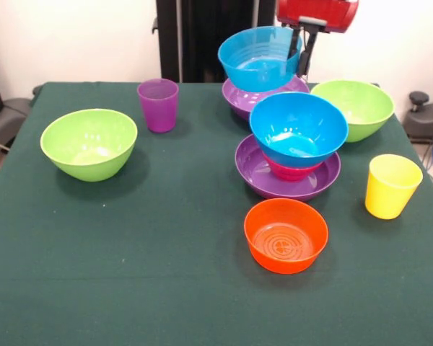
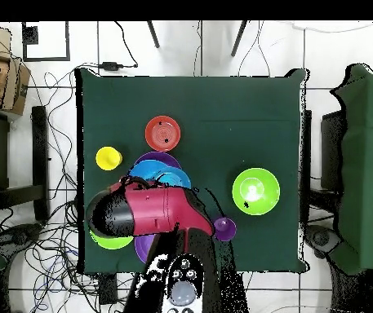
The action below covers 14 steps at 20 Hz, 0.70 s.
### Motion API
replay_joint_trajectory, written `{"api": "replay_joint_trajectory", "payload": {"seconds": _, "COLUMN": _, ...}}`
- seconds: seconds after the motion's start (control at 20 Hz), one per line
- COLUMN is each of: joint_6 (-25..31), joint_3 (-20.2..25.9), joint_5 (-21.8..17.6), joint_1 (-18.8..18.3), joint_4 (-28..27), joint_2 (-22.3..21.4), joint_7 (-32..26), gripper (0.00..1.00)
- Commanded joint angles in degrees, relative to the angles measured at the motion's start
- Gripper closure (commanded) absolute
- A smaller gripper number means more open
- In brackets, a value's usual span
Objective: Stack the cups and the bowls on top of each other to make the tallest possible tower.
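My gripper (image 1: 300,62) hangs from the red arm at the table's far side. It is shut on the right rim of a blue bowl (image 1: 258,59) and holds it tilted high above the table. In front stands the tower: a second blue bowl (image 1: 297,128) on a small red-pink bowl (image 1: 290,171) in a wide purple bowl (image 1: 254,171). An orange bowl (image 1: 286,235) sits nearest the camera. Lime green bowls stand at the left (image 1: 89,143) and at the right (image 1: 355,108). A purple cup (image 1: 158,105) and a yellow cup (image 1: 392,186) stand upright.
In the overhead view the red arm (image 2: 148,209) covers the gripper and most of the stacks. The orange bowl (image 2: 162,133), the yellow cup (image 2: 108,158), one green bowl (image 2: 255,191) and the purple cup (image 2: 224,229) show around it. Chairs stand beside the green table (image 2: 222,106).
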Motion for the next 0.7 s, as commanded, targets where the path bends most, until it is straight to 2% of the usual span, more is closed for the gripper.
{"api": "replay_joint_trajectory", "payload": {"seconds": 0.05, "joint_6": -3.8, "joint_3": 0.32, "joint_5": 3.31, "joint_1": 1.84, "joint_4": -2.53, "joint_2": 8.72, "joint_7": 13.01, "gripper": 1.0}}
{"api": "replay_joint_trajectory", "payload": {"seconds": 0.25, "joint_6": -3.02, "joint_3": -1.15, "joint_5": 4.0, "joint_1": 3.18, "joint_4": -3.99, "joint_2": 9.27, "joint_7": 13.46, "gripper": 1.0}}
{"api": "replay_joint_trajectory", "payload": {"seconds": 0.5, "joint_6": -1.27, "joint_3": -0.49, "joint_5": 4.79, "joint_1": 2.34, "joint_4": -6.52, "joint_2": 9.79, "joint_7": 11.19, "gripper": 1.0}}
{"api": "replay_joint_trajectory", "payload": {"seconds": 0.7, "joint_6": 0.97, "joint_3": 0.33, "joint_5": 5.37, "joint_1": 1.29, "joint_4": -10.59, "joint_2": 11.34, "joint_7": 9.43, "gripper": 1.0}}
